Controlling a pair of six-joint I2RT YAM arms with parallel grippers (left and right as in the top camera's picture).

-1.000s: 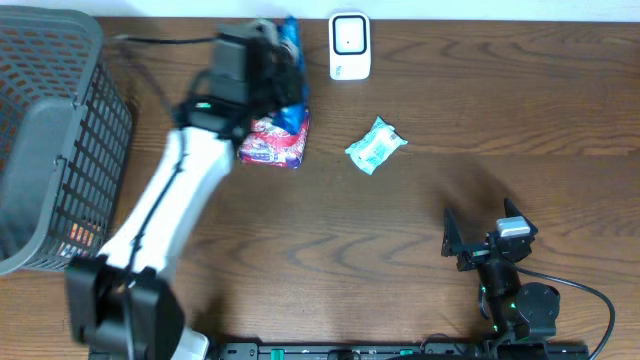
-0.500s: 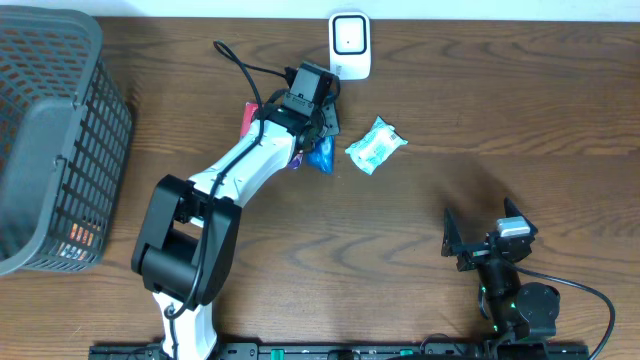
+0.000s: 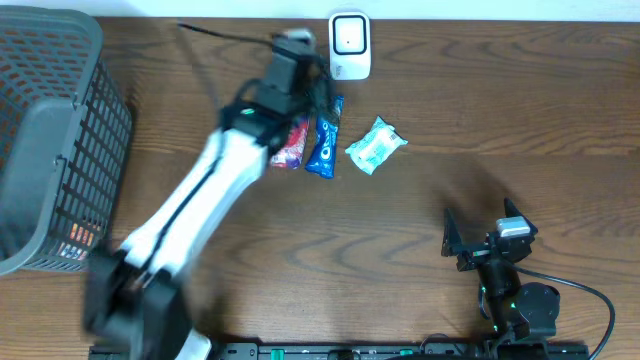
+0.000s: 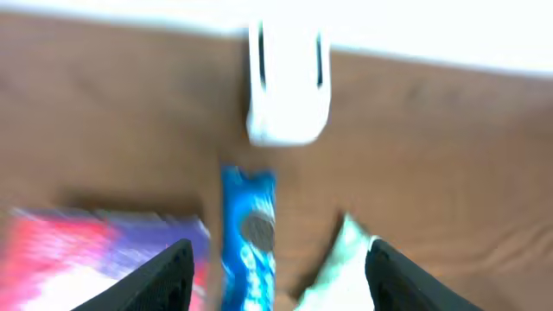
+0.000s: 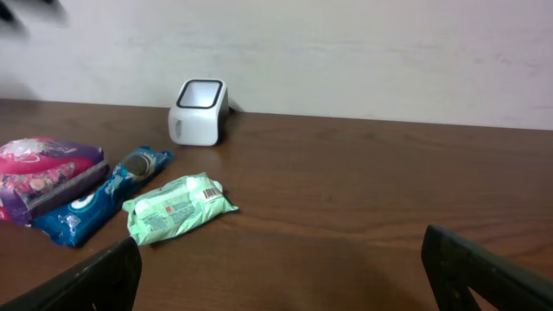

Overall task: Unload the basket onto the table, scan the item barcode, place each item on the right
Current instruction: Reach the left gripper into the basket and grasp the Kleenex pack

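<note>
The blue cookie packet [image 4: 249, 238] lies under the left gripper [image 4: 278, 263], whose fingers are parted and empty. Its long axis points toward the scanner [image 4: 289, 95]. The right gripper [image 5: 281, 257], wide open, is far away.

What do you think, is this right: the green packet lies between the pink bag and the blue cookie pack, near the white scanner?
Not quite. The blue cookie pack lies in the middle, between the pink bag and the green packet, near the white scanner. The right wrist view shows the row plainly.
</note>
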